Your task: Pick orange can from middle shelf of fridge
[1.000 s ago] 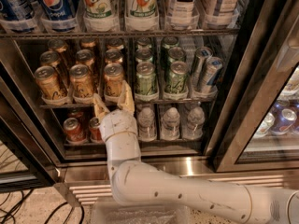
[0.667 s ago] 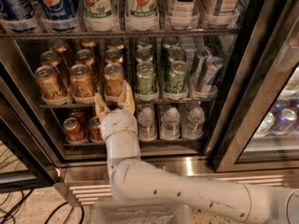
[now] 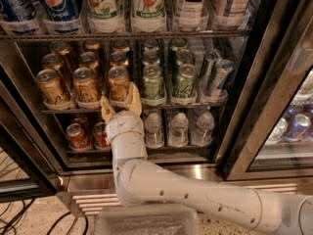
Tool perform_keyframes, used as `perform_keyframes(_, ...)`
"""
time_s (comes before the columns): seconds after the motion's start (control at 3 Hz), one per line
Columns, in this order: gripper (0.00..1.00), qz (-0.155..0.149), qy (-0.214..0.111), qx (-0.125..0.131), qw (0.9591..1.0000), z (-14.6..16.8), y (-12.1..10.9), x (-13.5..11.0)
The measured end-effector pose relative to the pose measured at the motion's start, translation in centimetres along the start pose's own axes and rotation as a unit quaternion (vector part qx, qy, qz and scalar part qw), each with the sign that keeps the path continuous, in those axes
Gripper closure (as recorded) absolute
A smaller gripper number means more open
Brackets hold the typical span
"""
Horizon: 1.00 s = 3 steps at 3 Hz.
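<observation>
while the gripper (image 3: 120, 103) hangs with fingers (image 3: 133, 98) spread at the front edge of the middle shelf (image 3: 195, 105) of the fridge (image 3: 205, 172), the orange can (image 3: 119, 82) stands just behind it; i think a low approach may hit the edge, or push the green can (image 3: 153, 82) beside.

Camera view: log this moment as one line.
gripper: open | at middle shelf edge, below rightmost front orange can | not grasped
</observation>
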State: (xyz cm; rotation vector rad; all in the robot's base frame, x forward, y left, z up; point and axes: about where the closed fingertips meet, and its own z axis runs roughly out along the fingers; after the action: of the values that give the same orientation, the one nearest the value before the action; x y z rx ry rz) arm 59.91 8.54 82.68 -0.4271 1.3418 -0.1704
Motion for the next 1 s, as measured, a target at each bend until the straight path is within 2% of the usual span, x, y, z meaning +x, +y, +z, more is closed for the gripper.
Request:
perform_keyframes(0.33, 0.43, -0.004, 0.001, 0.000, 1.0000, 0.89, 0.10, -0.09)
perform_keyframes(1.0, 0.45, 0.010, 0.008, 0.019, 0.9997, 1.73, -0.21, 0.50)
